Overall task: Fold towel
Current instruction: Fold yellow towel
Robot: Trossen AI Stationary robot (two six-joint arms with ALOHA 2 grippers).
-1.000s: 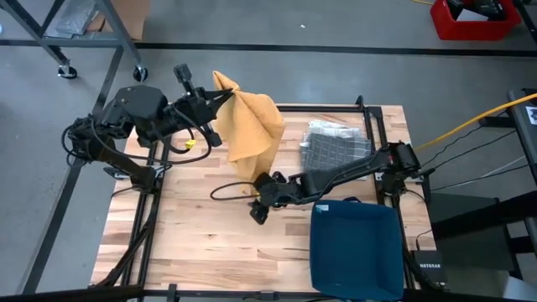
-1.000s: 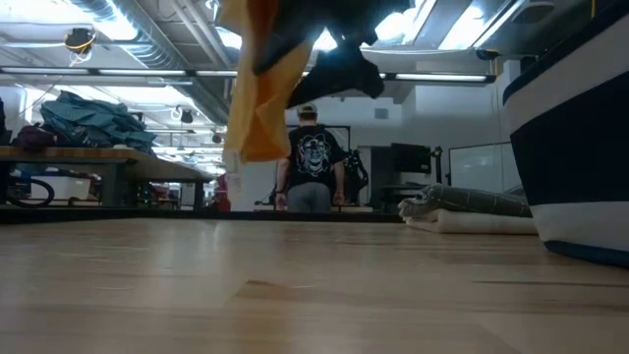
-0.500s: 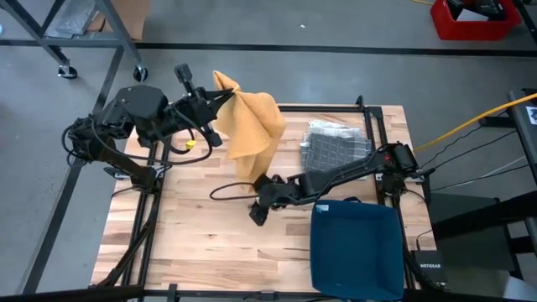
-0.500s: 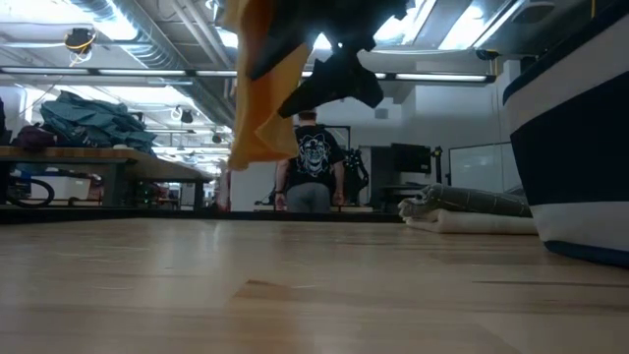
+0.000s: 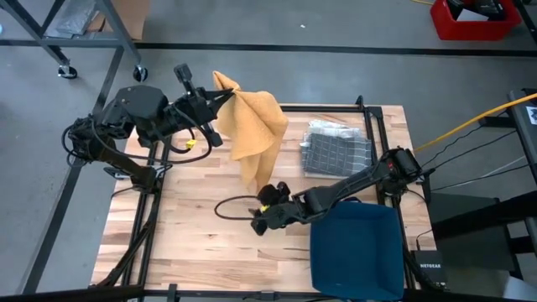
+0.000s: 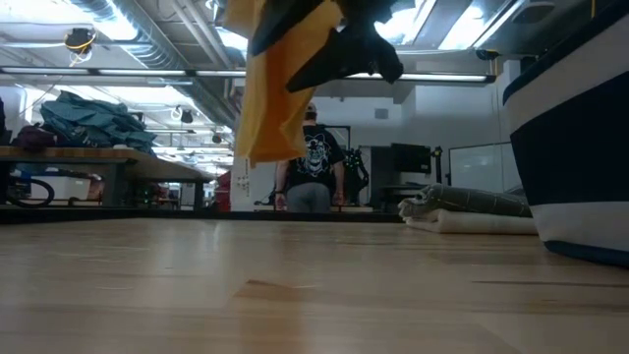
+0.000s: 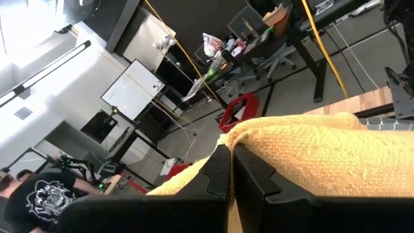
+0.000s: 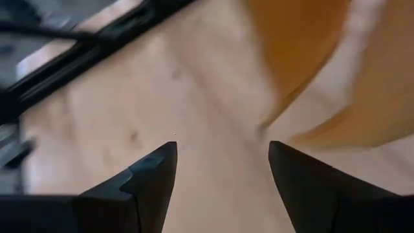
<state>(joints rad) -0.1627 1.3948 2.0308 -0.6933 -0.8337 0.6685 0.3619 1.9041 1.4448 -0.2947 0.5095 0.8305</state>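
Towel (image 5: 252, 134), a yellow terry cloth, is hanging in the air over the far left part of the wooden table (image 5: 185, 226), pinched at one top corner by the left gripper (image 5: 220, 99), whose fingers are clamping tight on the fabric. It is draping in loose folds down to a free lower tip that is dangling clear of the tabletop. It looks light, soft and limp, so it will likely sag and swing rather than hold a shape; the sensible place to take hold is that hanging lower corner or the free edge beside it. The right gripper (image 5: 267, 215) is hovering low over the middle of the table, just near of the dangling tip, with its fingers spread wide and nothing between them. To its right, a blue bin (image 5: 357, 247) is sitting at the near right, and a grey folded cloth (image 5: 336, 149) is lying at the far right. Beyond the table, a person (image 6: 313, 169) is standing in the room.
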